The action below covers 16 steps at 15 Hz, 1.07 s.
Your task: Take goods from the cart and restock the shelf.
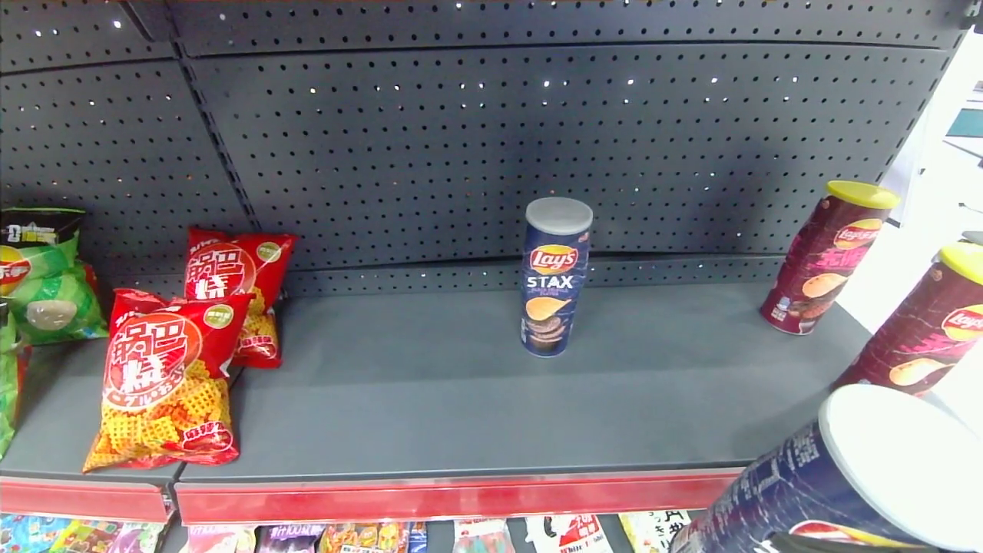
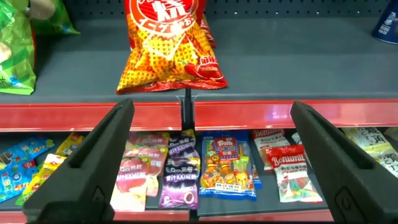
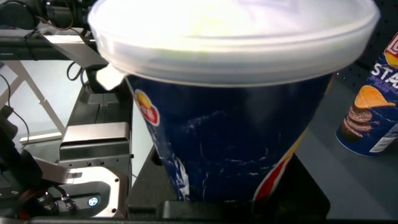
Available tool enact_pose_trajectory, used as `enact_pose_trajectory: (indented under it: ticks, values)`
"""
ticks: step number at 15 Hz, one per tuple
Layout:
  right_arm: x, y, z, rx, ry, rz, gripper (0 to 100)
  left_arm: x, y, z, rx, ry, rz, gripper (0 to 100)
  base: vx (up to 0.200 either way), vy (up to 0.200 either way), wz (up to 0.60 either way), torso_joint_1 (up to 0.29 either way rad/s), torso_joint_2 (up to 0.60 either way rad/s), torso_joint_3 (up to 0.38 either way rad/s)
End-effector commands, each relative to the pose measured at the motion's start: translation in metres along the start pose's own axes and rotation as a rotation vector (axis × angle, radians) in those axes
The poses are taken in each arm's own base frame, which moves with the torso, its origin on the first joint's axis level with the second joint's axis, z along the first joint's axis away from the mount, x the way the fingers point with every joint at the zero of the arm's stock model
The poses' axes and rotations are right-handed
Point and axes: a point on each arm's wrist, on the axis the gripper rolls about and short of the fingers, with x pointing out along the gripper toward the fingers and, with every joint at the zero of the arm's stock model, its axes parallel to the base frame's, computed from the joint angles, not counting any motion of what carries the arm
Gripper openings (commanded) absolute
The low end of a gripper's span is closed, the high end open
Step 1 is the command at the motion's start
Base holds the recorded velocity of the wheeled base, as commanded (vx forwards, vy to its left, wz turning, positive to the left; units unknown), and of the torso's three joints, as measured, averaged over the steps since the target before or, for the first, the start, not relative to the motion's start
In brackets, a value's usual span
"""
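The right gripper (image 3: 231, 210) is closed around a blue chip can (image 1: 829, 476) with a white lid, held tipped by the right end of the shelf (image 1: 461, 399). The left gripper (image 2: 211, 168) has its fingers (image 2: 87, 168) wide apart and empty, near the shelf's red edge. Another blue can (image 1: 554, 276) with chips drawn on it stands on the shelf, between red snack bags (image 1: 165, 384) and two dark red cans (image 1: 825, 257)
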Motion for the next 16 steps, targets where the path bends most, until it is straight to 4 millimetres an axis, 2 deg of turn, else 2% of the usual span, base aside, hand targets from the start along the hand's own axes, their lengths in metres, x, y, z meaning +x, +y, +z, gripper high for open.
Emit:
enact_pose_trajectory:
  ticks: [1,2,5,16]
  values:
    - [-0.0001,0.0001,0.0001,-0.001,0.0,0.0,0,0.0,0.0,-0.0001,0.0,0.0,0.0,100,0.0,0.0,0.0,0.0,0.0,0.0]
    - [0.0001,-0.0001,-0.0002,0.0,0.0,0.0,0,0.0,0.0,-0.0001,0.001,0.0,0.0,100,0.0,0.0,0.0,0.0,0.0,0.0]
    - [0.0001,-0.0001,-0.0002,0.0,0.0,0.0,0,0.0,0.0,-0.0001,0.001,0.0,0.0,100,0.0,-0.2,0.0,-0.003,0.0,0.004]
    - [-0.0022,0.0025,0.0048,-0.025,-0.017,-0.001,0,0.0,0.0,-0.0001,0.0,0.0,0.0,100,0.0,0.0,0.0,0.0,0.0,0.0]
